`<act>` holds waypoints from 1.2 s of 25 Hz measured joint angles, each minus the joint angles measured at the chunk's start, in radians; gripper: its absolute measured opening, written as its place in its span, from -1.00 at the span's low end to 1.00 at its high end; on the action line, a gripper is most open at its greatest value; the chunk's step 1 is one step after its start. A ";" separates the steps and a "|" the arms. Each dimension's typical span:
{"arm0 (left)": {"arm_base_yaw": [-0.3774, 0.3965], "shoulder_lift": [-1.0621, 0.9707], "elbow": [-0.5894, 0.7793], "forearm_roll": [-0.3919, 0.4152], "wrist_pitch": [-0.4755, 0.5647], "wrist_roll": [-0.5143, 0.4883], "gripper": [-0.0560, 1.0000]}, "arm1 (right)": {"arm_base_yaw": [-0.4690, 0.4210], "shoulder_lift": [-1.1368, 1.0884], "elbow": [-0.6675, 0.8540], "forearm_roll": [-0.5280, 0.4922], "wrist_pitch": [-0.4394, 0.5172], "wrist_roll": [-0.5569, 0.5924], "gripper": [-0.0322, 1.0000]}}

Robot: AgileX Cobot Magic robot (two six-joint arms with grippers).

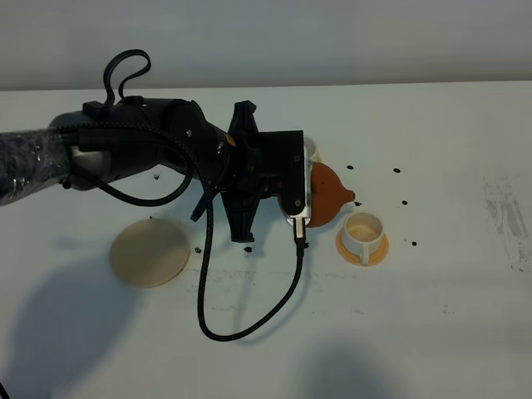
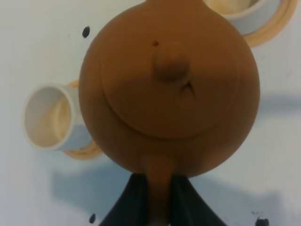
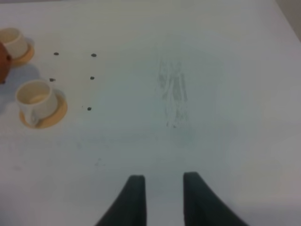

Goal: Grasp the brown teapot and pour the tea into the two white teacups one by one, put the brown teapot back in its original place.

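Brown teapot (image 2: 169,94) lidded, teacup (image 1: 368,243) holding pale tea (image 1: 363,225)

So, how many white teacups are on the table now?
2. The near teacup stands on an orange saucer beside the spout of the brown teapot; the far teacup stands behind the teapot, mostly hidden by the left arm in the high view.

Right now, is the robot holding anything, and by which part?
Yes. The left tool holds the brown teapot by its loop handle, pinched between the two black fingers. The right tool holds nothing.
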 joint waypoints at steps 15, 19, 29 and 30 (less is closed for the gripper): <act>-0.030 0.015 0.000 0.092 -0.088 0.026 -0.72 | 0.000 0.000 0.000 0.000 0.000 0.000 -0.51; -0.036 0.015 0.000 0.130 -0.094 0.026 -0.72 | 0.000 0.000 0.000 0.000 0.000 0.000 -0.51; -0.056 0.034 0.000 0.217 -0.129 0.027 -0.72 | 0.000 0.000 0.000 0.000 0.000 0.000 -0.51; -0.056 0.034 0.000 0.220 -0.132 0.027 -0.72 | 0.000 0.000 0.000 0.000 0.000 0.000 -0.51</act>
